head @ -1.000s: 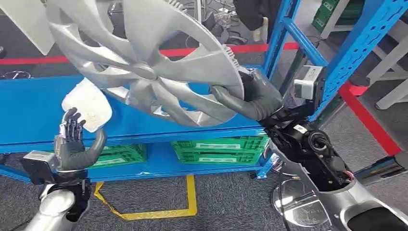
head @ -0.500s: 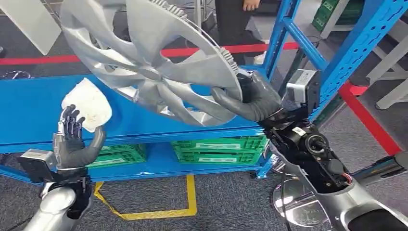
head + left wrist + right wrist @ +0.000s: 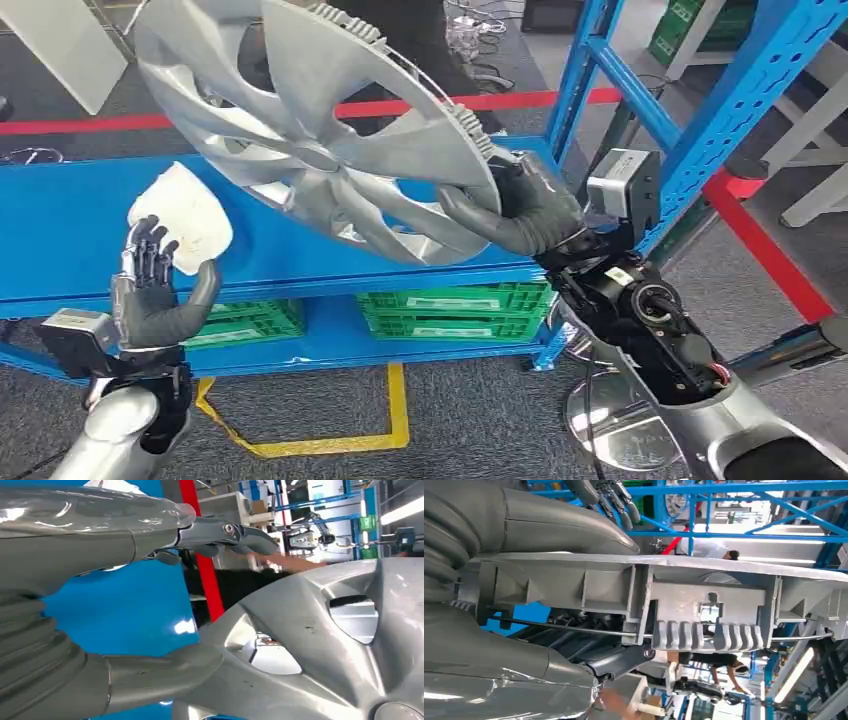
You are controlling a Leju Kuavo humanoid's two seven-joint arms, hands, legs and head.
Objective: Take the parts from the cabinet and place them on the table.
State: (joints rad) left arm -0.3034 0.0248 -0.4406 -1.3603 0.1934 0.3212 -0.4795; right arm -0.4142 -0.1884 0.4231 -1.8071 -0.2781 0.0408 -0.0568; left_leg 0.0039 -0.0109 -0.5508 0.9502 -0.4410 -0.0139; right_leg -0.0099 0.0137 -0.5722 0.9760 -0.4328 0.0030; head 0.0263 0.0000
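Over the blue shelf [image 3: 300,270], frame centre:
right hand [image 3: 525,205]: gripping the hubcap [image 3: 320,130] by its rim
left hand [image 3: 150,290]: open, empty
risk: one-edge grip, could twist loose

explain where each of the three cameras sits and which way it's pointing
Head view: high on the body, facing forward and down at the blue shelf; right hand grips the hubcap, left hand is raised and open.
Left wrist view: behind the left hand, facing the hubcap's face.
Right wrist view: behind the right hand, along the hubcap's ribbed back.
Shared: all show the hubcap.
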